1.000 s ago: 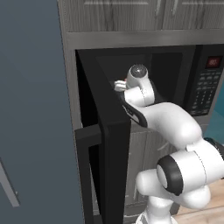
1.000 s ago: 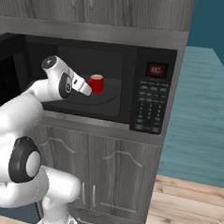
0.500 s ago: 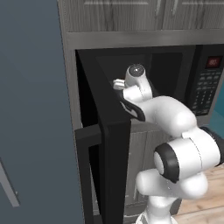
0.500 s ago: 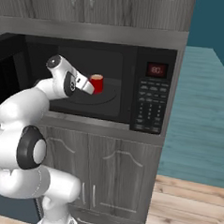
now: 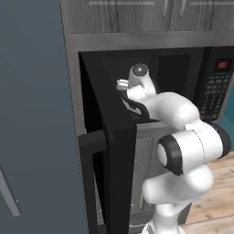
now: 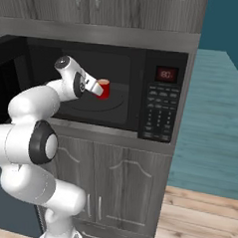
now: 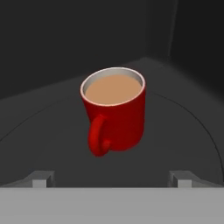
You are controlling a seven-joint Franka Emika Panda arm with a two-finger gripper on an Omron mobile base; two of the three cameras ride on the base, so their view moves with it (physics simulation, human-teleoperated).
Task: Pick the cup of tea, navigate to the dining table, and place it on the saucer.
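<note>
Inside the microwave, near the turntable's middle, the brimful, rigid cup of tea wants a level body grip; the hand is spread wide.

White arm rises from base, bends at dark elbow joint, forearm reaches forward and up. Wrist angled toward front, hand tilted downward. Gripper spread wide, nothing between jaws; two fingertips stand far apart at bottom of hand view, nothing touching either pad. In right base view gripper points forward and right of wrist. In left base view hand sits ahead of forearm, gripper tips visible left of wrist.
</note>
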